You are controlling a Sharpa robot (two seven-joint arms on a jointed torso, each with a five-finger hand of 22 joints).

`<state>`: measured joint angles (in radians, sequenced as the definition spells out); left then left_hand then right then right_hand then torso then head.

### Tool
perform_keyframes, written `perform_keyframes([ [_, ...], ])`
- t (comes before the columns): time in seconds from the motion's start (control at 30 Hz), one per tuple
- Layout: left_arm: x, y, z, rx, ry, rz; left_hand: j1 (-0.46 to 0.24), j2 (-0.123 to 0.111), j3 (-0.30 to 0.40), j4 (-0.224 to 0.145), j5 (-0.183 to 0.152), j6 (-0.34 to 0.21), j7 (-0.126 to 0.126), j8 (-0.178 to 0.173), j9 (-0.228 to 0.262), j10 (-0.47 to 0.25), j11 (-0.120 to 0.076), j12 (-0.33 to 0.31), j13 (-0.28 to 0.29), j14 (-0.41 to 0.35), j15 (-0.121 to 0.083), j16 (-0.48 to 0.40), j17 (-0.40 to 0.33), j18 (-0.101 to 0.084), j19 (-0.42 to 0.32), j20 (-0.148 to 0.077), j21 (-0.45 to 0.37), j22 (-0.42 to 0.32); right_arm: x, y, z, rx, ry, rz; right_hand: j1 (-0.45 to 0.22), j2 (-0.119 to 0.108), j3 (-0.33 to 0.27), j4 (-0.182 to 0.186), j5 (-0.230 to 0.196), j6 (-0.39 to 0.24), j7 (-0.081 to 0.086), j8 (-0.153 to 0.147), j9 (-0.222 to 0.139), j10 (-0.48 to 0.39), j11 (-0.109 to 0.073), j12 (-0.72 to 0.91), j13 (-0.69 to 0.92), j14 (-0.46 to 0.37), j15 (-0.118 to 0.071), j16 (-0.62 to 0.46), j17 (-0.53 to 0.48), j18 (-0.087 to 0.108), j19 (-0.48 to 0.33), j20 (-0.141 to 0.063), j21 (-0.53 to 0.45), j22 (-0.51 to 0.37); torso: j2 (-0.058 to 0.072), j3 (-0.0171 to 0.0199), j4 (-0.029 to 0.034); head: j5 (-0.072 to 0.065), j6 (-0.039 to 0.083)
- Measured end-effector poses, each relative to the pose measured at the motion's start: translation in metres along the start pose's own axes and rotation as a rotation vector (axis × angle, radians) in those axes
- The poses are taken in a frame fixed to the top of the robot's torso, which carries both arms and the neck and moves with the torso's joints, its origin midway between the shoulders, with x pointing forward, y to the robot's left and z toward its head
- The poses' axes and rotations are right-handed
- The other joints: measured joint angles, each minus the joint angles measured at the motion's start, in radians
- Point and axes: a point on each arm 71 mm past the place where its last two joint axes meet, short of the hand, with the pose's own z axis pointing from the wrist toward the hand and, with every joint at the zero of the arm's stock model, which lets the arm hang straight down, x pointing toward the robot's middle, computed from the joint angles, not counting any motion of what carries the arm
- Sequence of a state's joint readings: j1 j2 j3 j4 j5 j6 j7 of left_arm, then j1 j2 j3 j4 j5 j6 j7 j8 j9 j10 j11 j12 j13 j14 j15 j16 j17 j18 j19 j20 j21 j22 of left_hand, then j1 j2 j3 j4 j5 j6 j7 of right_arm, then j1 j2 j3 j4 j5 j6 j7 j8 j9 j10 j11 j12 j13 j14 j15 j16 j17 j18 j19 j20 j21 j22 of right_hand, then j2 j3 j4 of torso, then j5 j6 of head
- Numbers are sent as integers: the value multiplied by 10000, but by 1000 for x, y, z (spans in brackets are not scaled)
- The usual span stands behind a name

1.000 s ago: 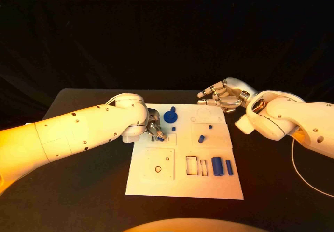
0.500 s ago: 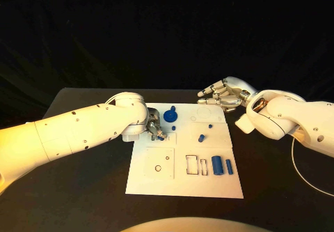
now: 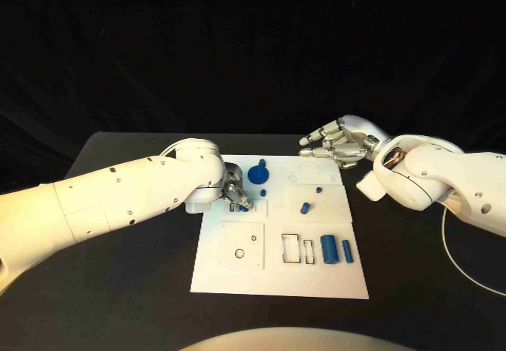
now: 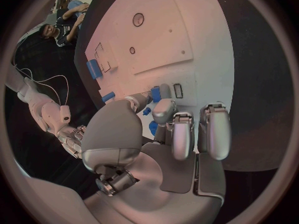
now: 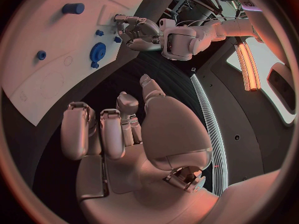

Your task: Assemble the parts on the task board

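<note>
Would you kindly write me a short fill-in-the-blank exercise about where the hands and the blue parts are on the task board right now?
1. The left hand holds a small blue part over the ____ edge of the task board, as the head view shows it.
2. The right hand hovers past the board's far edge and holds ____.
3. The blue gear-shaped part lies on the board's ____ half.

Missing words: left; nothing; far

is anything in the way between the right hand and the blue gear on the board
Nothing visible. The right hand hovers off the board's far edge with its fingers curled, empty; the blue gear sits on the task board, with bare white board between. The left hand works beside it.
</note>
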<state>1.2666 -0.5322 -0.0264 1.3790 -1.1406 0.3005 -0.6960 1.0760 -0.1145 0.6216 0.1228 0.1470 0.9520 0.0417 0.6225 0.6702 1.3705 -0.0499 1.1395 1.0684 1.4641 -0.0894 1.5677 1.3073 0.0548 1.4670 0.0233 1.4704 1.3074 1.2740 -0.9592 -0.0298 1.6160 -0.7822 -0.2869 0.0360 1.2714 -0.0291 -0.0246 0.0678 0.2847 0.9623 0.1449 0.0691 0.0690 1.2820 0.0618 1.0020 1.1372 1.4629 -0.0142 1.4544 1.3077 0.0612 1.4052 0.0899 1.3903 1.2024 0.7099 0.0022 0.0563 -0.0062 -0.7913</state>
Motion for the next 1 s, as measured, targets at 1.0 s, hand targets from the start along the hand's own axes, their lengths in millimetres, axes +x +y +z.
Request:
perform_keyframes([
  [1.0, -2, -2, 6, -115, 133, 59, -1029, 274, -111, 1, 0, 541, -315, -51, -571, 162, -21, 106, 167, 34, -34, 0, 6, 0, -1, 1, 41, -1, 1, 1, -1, -25, 33, 8, -40, 40, -57, 57, 0, 0, 0, 0, -3, 0, 0, 0, -40, 0, 0, 0, 1, -1, -37, -37, -44, -61, -1, 5, -5, -42, -22],
])
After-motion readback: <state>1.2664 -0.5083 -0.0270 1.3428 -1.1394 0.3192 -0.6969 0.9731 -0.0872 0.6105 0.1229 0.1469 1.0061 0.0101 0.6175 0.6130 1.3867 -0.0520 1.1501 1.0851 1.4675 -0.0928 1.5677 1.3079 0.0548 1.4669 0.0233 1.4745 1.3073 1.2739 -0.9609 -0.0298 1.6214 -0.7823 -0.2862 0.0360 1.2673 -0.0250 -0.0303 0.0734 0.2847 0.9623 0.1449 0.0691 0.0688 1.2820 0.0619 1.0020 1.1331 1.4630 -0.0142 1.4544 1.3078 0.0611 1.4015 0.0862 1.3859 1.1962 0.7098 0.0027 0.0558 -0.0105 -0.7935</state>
